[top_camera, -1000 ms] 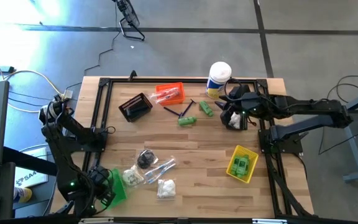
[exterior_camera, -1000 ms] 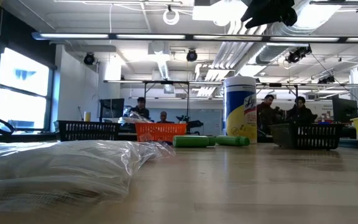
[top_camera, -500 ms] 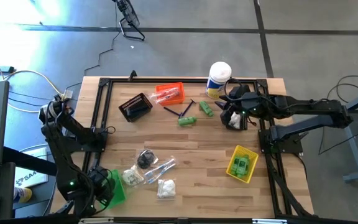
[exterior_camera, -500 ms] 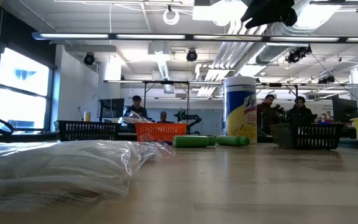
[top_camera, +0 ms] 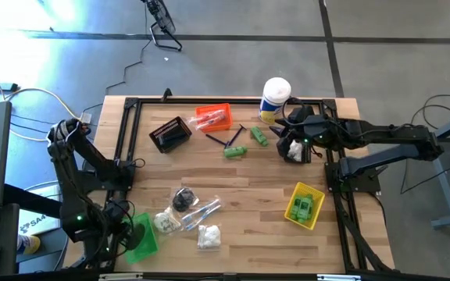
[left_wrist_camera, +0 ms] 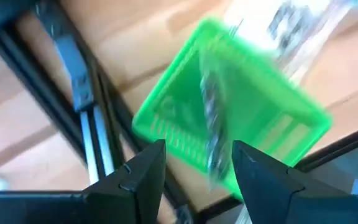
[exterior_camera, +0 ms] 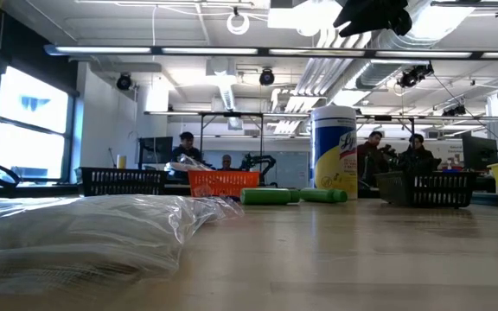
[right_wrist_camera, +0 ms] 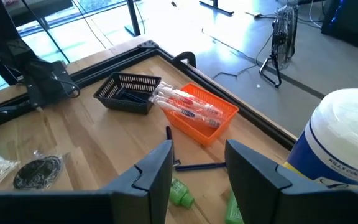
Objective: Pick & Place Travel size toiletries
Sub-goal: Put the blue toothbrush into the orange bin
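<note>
My left gripper (left_wrist_camera: 197, 155) hangs open above the green bin (top_camera: 141, 237) at the table's near left corner, pointing down. A clear-wrapped slim packet (left_wrist_camera: 213, 124) lies in that bin (left_wrist_camera: 166, 118), touched by no finger. On the table lie a dark round bundle (top_camera: 183, 198), clear packets (top_camera: 202, 209), bags of white puffs (top_camera: 208, 236), two green mini bottles (top_camera: 235, 151) and black sticks (top_camera: 216, 139). My right gripper (right_wrist_camera: 197, 155) waits open in the air at the far right (top_camera: 291, 148), with nothing between its fingers.
An orange bin (top_camera: 213, 118) with clear packets and a black bin (top_camera: 170, 134) stand at the far side. A yellow bin (top_camera: 305, 205) holding green bottles stands near right. A tall white canister (top_camera: 275, 97) stands beside my right gripper. People are in the room behind.
My left gripper has risen above the green bin and drawn a little toward the table's left edge, leaving more of the bin in sight.
</note>
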`<state>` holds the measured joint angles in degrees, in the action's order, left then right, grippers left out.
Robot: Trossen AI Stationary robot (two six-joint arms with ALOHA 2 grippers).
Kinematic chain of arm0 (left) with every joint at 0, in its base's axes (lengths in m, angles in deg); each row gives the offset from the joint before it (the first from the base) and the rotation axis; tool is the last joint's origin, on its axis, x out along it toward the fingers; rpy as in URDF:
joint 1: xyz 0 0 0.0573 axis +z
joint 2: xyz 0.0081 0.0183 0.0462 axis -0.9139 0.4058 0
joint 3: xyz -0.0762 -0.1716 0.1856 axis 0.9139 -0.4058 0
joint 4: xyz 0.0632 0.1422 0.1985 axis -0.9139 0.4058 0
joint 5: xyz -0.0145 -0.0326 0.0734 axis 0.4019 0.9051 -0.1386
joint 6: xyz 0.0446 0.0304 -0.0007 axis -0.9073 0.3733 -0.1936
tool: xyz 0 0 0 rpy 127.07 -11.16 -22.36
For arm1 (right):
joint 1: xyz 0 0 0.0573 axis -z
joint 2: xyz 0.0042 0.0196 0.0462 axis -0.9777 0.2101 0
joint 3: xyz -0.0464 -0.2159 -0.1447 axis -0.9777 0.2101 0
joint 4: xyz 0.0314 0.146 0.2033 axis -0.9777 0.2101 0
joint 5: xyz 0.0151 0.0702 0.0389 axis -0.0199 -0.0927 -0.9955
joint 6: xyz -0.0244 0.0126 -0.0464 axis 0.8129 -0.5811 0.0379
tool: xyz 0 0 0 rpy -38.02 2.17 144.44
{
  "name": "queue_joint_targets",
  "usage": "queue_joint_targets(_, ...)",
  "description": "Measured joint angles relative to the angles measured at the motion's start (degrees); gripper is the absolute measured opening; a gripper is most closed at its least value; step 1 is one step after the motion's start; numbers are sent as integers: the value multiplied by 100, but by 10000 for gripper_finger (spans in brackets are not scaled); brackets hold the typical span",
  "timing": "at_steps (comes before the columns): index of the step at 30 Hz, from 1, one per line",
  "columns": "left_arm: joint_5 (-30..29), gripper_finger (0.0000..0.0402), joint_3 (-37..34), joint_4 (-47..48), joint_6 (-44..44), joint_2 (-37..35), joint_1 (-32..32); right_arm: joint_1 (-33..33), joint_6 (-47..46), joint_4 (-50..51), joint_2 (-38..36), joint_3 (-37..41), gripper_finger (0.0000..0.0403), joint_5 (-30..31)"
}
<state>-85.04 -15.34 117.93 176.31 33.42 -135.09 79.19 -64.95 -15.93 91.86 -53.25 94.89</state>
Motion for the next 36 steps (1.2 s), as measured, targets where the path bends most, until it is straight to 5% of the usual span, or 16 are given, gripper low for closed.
queue_joint_targets(8,-2497,179,43,305,265,-16,4,56,123,-477,52,3,140,3)
queue_joint_targets(16,-4982,179,41,269,-400,-15,127,108,81,-1068,102,9,140,-3)
queue_joint_targets(28,-5081,179,36,-1186,-3436,290,1794,83,-247,-1391,175,0,140,-919)
queue_joint_targets(36,-3677,179,34,-2310,-5995,299,2769,-132,-240,-1334,364,3,140,-1104)
